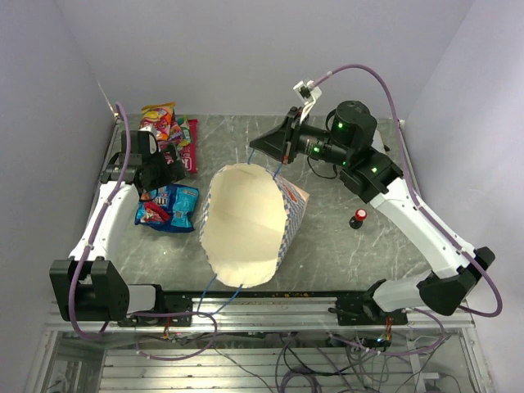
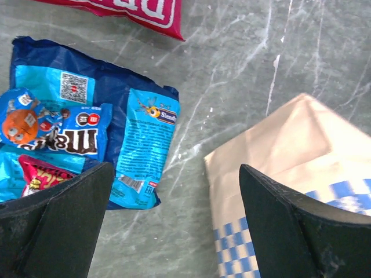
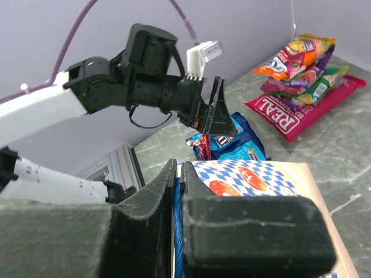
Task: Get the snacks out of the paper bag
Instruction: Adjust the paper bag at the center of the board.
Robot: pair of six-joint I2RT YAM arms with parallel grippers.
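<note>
Top external view: the paper bag [image 1: 241, 225] lies centre, mouth toward the near edge, its blue cord [image 3: 177, 231] pinched by the right tool [image 3: 178, 185]; snacks [image 1: 168, 206] sit left, beside the spread left tool [image 2: 175, 174]. Thin cord may slip or tear if tugged. Grey marbled surface [image 1: 344, 246], pale lilac walls [image 1: 246, 49].

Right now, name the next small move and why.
Probably open the right fingers and drop the blue cord handle: the paper bag looks empty inside, the snacks lie on the left, and the left fingers stand open above the blue M&M's bags.
</note>
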